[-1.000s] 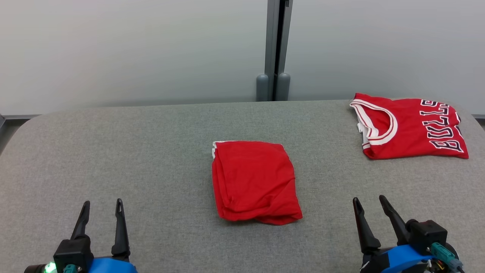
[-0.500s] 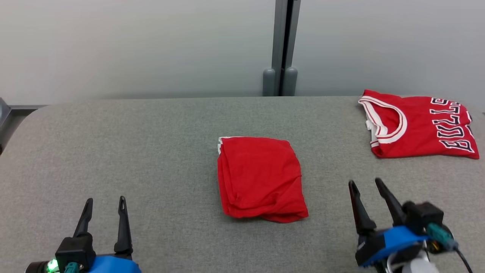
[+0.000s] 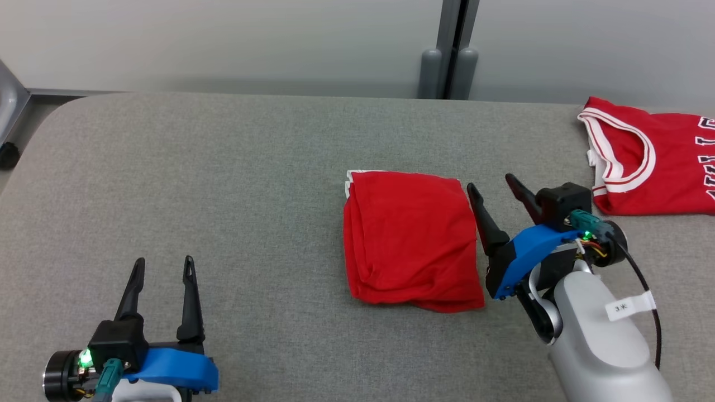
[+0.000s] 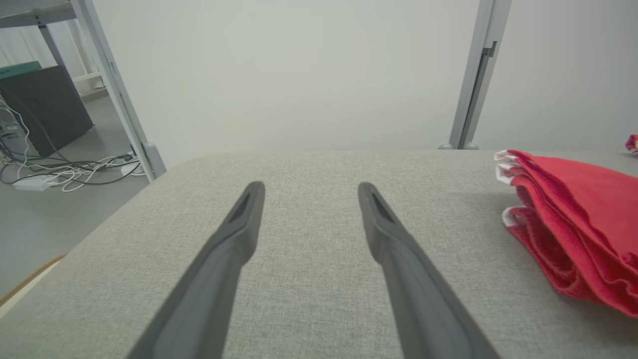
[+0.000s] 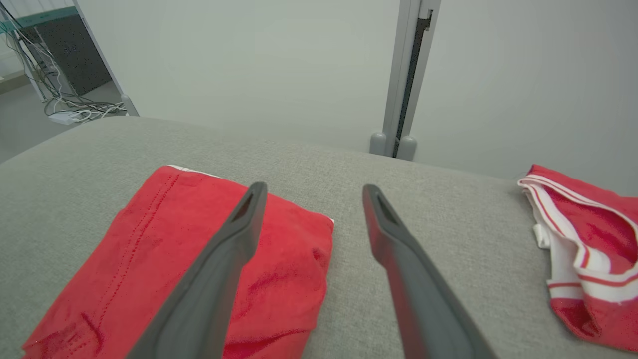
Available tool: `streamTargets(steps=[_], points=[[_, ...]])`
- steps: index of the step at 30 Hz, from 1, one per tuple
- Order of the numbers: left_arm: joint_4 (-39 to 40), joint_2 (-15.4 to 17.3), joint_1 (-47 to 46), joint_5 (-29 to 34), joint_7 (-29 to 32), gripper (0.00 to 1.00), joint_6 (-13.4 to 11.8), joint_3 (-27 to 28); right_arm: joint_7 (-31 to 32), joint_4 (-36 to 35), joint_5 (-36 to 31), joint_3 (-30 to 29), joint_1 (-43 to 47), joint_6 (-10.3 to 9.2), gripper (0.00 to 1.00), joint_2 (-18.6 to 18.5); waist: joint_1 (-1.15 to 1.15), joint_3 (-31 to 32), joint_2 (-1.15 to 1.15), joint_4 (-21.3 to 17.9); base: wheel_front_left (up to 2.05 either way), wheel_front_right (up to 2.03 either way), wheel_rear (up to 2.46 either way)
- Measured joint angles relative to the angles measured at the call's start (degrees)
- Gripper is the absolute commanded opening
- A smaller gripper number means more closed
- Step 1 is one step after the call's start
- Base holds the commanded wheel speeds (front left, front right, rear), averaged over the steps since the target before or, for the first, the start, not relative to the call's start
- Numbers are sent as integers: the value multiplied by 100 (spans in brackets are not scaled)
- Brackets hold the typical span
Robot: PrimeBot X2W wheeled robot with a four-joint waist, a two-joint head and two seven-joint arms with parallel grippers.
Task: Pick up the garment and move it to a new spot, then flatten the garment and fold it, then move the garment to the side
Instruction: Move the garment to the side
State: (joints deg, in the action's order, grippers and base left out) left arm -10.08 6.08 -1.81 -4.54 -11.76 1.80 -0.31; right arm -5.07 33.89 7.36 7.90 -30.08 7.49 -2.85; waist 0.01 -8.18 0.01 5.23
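In the last second my right gripper (image 3: 492, 185) has swung up from the near right corner of the table (image 3: 223, 184) and in toward the middle. It now sits just beside the right edge of the garment (image 3: 410, 240), fingers spread wide and holding nothing. My head has turned as well, so the apparent slide of the cloth across the head view is the camera, not the cloth. The garment lies where it was, mid-table, a compact red rectangle with its layers stacked. From my right wrist, one finger already overlaps its right side and the other hangs over bare table, so the gap straddles that edge; I cannot tell whether the tips touch fabric. My left gripper (image 3: 165, 261) waits at the near left, open and empty, well apart from the cloth. Folding looks done to me, so I take this reach as the start of the last step: pinch the stack and carry it aside, perhaps toward the jersey (image 3: 642, 162) at the far right.
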Motion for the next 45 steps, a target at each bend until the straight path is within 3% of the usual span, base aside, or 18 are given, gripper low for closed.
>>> streamTargets(steps=[11, 17, 18, 20, 21, 28, 35, 45], points=[[-232, -75, -372, -60, -175, 100, -32, -112, -109, 1940, 127, 343, -699, 0, 100, 3, 0, -490, 0, 147, 0, 0, 0], [-342, -98, -482, -107, -247, 100, -76, -175, -294, 2457, 421, 793, -809, -1, 100, 3, -1, -634, 0, 203, 0, 0, 0], [-358, -98, -496, -116, -253, 100, -77, -175, -285, 2501, 472, 905, -829, -1, 76, -10, -2, -647, -1, 191, 0, 0, 0], [-389, -110, -517, -146, -274, 100, -78, -185, -309, 2498, 691, 1111, -845, -9, 9, -21, -2, -667, -2, 172, 0, 0, 0], [-405, -113, -526, -149, -279, 100, -79, -197, -349, 2493, 801, 1194, -846, -9, 0, -22, -2, -677, -1, 167, 0, 0, 0], [-392, -125, -662, -170, -307, 100, -101, -213, -709, 2611, 643, 1433, -1334, 1, 0, -20, -1, -730, -1, 65, 0, 0, 0], [-172, -111, -890, -148, -323, 100, -112, -233, -710, 2635, 422, 2016, -2147, 1, 0, -401, -1, -946, -1, -76, 0, 0, 0], [599, 99, -1067, 9, -328, 100, -204, -165, -609, 2357, 839, 2900, -3378, 1, 0, -1240, 0, -1773, 0, -970, 0, 0, 0]])
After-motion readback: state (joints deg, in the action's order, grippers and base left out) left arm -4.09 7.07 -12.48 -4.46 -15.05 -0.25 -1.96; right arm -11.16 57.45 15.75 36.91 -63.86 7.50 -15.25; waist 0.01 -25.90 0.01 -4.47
